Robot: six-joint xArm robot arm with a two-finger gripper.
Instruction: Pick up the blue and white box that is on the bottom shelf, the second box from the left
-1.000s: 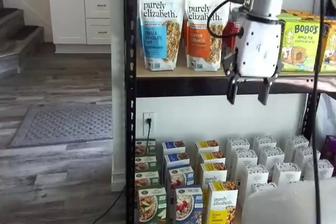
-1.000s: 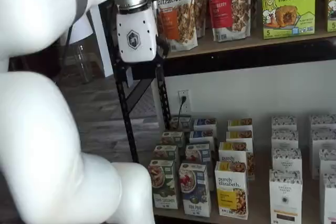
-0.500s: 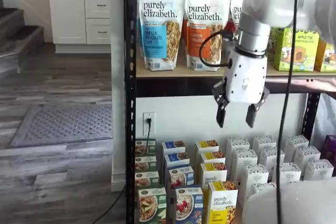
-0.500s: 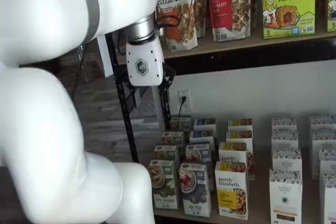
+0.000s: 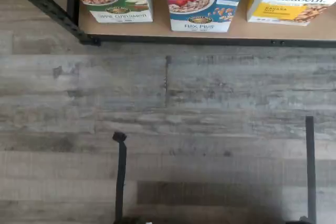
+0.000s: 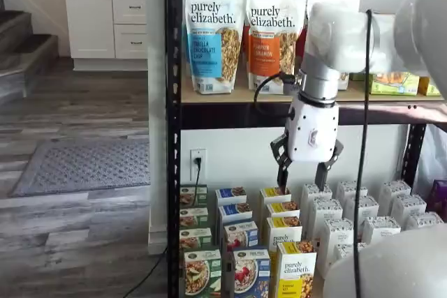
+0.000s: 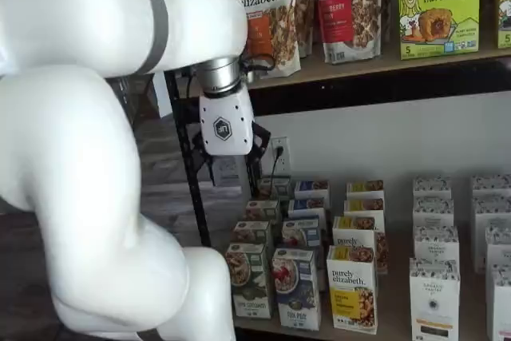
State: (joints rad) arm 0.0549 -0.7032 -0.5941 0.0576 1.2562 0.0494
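The blue and white box point(image 6: 250, 273) stands at the front of the bottom shelf point(image 7: 393, 309), between a green-fronted box point(image 6: 201, 273) and a yellow-fronted box point(image 6: 295, 277). Both shelf views show it, the other at the blue and white box point(image 7: 297, 287). The wrist view looks down on the blue and white box point(image 5: 205, 1) at the shelf's front edge point(image 5: 157, 31). My gripper point(image 6: 302, 175) hangs in front of the rack, just below the upper board, above and to the right of that box. Its two black fingers stand apart with nothing between them. Its white body point(image 7: 223, 124) shows face-on.
Rows of small boxes point(image 7: 435, 245) fill the bottom shelf behind and to the right. Granola bags point(image 6: 215, 33) stand on the upper board. A black rack post point(image 6: 173, 130) rises at the left. A wall outlet with a cord point(image 6: 198, 162) sits behind. Grey plank floor point(image 5: 168, 119) lies before the shelf.
The gripper has come down and to the left, from level with the upper board's rail to just above the box rows. Its fingers stay apart.
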